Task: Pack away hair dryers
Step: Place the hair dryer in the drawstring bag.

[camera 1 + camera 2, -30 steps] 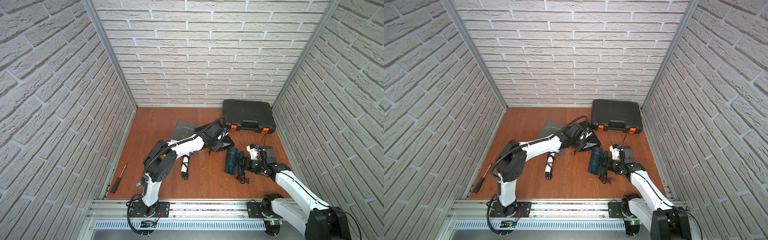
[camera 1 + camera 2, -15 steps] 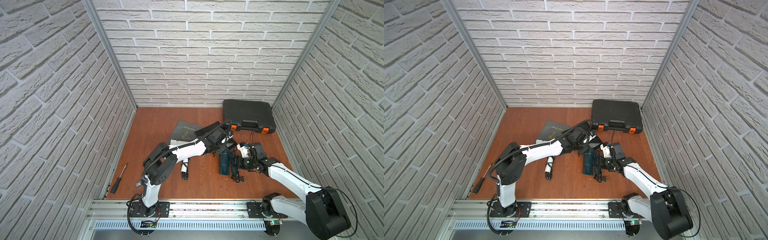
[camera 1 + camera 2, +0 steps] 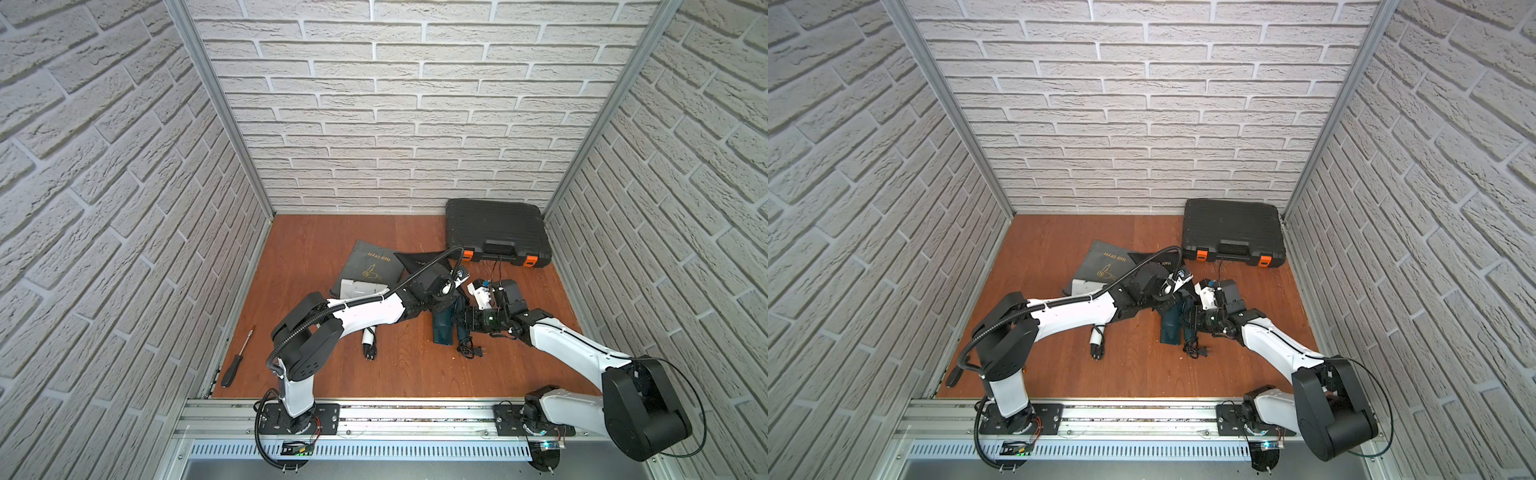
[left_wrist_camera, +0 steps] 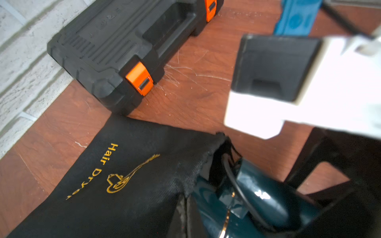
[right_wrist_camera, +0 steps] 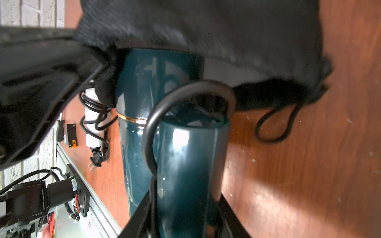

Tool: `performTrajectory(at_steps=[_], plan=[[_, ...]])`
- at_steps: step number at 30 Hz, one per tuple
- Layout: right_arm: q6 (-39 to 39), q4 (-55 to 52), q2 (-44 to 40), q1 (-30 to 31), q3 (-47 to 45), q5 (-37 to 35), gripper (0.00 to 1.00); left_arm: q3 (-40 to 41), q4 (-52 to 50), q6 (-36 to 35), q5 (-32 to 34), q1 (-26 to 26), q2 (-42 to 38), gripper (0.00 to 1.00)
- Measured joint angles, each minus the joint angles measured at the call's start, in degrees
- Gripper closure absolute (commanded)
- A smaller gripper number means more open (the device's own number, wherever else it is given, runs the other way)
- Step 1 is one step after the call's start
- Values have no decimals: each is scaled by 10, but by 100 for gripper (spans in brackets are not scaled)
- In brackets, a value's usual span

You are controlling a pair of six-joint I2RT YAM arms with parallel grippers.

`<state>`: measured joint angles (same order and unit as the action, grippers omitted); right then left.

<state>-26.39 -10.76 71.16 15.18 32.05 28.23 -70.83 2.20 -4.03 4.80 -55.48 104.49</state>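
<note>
Right wrist view: right gripper (image 5: 185, 216) has its jaws part-closed round the handle of the teal dryer (image 5: 144, 103), with the cord looped over the handle top. The barrel lies flat on the tabletop (image 3: 332, 249), right of centre and on the near side of the hard case (image 3: 494, 232). The barrel's far end is tucked just under the rim of the black bag (image 5: 226, 31); the rest of the barrel and the handle are outside it.

Left gripper (image 3: 435, 306) has its jaws fully shut, pinching that bag's rim and holding the mouth up beside the barrel. The left wrist view shows the same: the lifted edge of the bag, printed "Hair Dryer", lies over the teal nose.

Step in hand, judged: bagging the teal dryer, early insertion.

Next move likely calls for the right arm to push the barrel further away into the bag while the left keeps the mouth lifted. The handle is folded alongside the barrel and may catch the rim, and the loose cord and plug on the near side have to follow.

White dryer (image 3: 369, 338) lies left of the teal one, mostly under the left arm and beside the grey bag (image 3: 374, 266), not yet packed.
</note>
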Motion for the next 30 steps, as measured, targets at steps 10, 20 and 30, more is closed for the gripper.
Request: performTrajectory(at_steps=[10,20,30], plan=[[17,3,0,10,2,6,97,2,58,6,-4,-9,0,100],[13,18,7,9,19,6,97,54,111,13,-28,-21,-21,100],[-19,43,7,-41,7,35,97,128,135,26,-9,-21,-99,100]])
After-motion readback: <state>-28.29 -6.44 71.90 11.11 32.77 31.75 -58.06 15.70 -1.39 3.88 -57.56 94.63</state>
